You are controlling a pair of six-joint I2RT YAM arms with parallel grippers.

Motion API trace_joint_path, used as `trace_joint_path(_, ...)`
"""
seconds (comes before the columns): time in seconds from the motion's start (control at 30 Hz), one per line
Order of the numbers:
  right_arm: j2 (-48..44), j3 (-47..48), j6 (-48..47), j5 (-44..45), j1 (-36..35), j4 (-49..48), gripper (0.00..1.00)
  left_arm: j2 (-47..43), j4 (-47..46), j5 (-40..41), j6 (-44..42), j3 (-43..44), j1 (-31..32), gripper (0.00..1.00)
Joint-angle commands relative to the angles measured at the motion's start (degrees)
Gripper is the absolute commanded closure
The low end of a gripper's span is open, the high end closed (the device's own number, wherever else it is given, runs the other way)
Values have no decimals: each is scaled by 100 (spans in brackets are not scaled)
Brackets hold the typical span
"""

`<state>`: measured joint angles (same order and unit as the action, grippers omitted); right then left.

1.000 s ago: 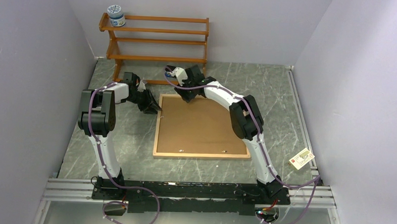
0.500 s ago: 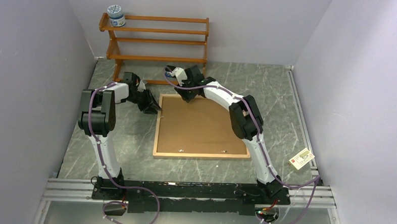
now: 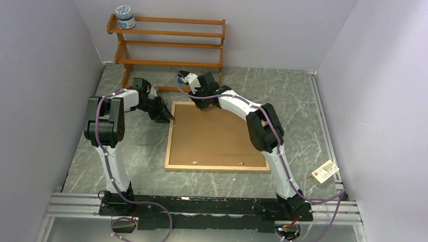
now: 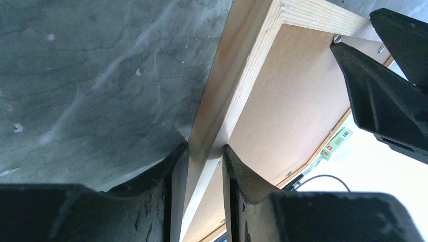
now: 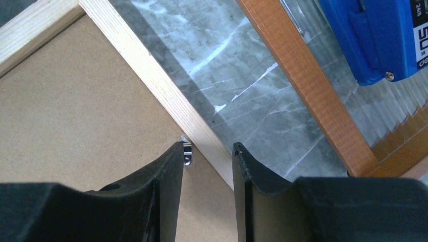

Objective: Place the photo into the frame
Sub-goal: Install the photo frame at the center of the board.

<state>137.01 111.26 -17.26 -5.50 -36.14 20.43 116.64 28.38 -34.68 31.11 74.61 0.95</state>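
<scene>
Frame [image 3: 218, 168] lay face down on table [image 3: 294, 113], backing board [image 3: 216, 135] up. Left gripper [image 4: 206, 148] stayed pinched on the left moulding near the far corner. Right gripper [image 5: 208, 146] had narrowed its 2 fingers astride the far moulding; whether they gripped could not be told.

An orange-brown wooden shelf rack [image 3: 172, 33] stands far left on the grey marbled surface [image 3: 299, 114], a round white-and-blue jar [image 3: 125, 17] atop its left end.
</scene>
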Motion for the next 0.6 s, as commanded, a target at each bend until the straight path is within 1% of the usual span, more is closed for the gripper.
trace_joint_path(0.0,57,-330,232,793,134,-337,85,287,465,512,-132,-70,19,67)
trace_joint_path(0.07,-44,-411,357,779,147,-476,89,296,488,522,-136,-56,17,67)
trace_joint_path(0.17,-209,-578,511,762,143,-702,90,298,500,533,-141,-35,19,67)
trace_joint_path(0.3,-324,-636,566,864,141,-827,89,307,536,549,-150,8,14,67)
trace_joint_path(0.4,-341,-625,469,1103,135,-828,89,307,554,575,-152,19,18,67)
trace_joint_path(0.5,-461,-806,370,1471,125,-1025,91,307,563,593,-158,22,19,67)
trace_joint_path(0.57,-609,-988,323,1487,129,-1174,91,306,557,602,-158,16,15,67)
